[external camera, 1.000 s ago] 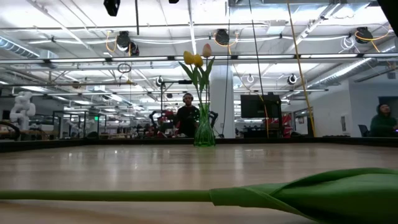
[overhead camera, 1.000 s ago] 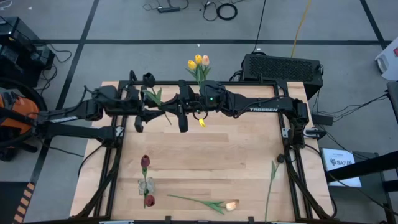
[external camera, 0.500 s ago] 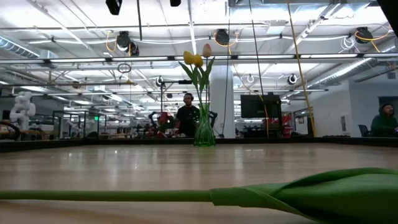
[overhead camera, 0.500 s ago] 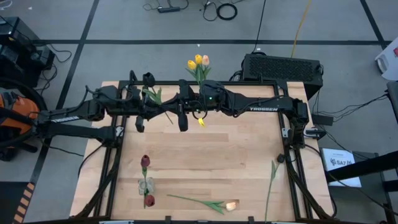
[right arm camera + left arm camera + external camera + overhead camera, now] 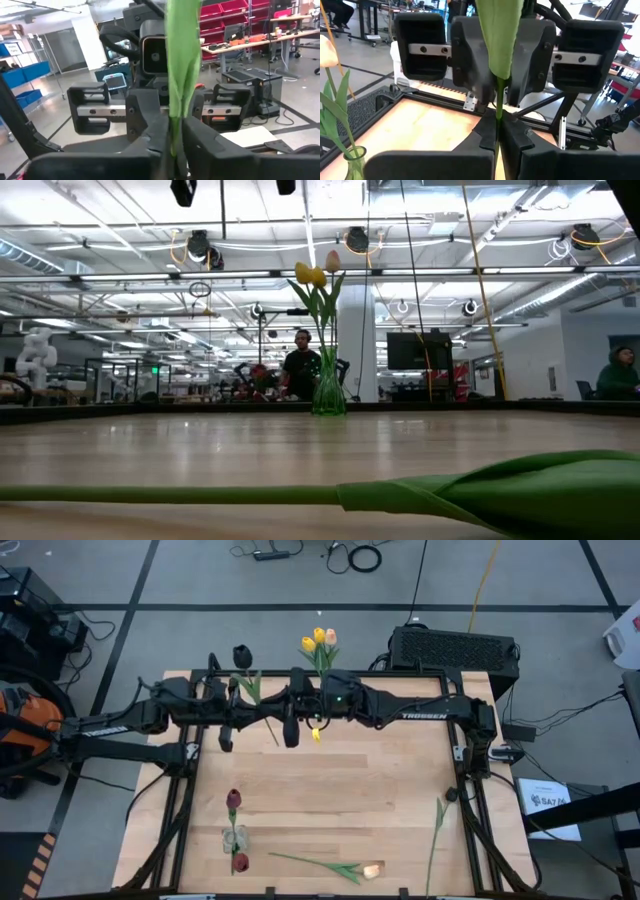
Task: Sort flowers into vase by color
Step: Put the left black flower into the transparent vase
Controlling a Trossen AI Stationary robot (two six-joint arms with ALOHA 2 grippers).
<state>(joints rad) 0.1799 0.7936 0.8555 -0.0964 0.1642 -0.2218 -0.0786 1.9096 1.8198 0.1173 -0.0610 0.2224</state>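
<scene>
A tulip [image 5: 262, 712] with a near-black head and a long green stem hangs between the two pincers above the far half of the table [image 5: 400, 800]. The left pincer [image 5: 496, 131] is clamped on its stem. The right pincer [image 5: 173, 134] faces it from the other side, fingers just beside the stem; whether they still pinch, I cannot tell. The vase [image 5: 318, 662] of yellow and peach tulips stands just beyond both pincers.

We hold both arms stretched toward each other over the far part of the table, left gripper [image 5: 258, 714] clamped tight and right gripper [image 5: 287, 708] facing it, nearly touching.
</scene>
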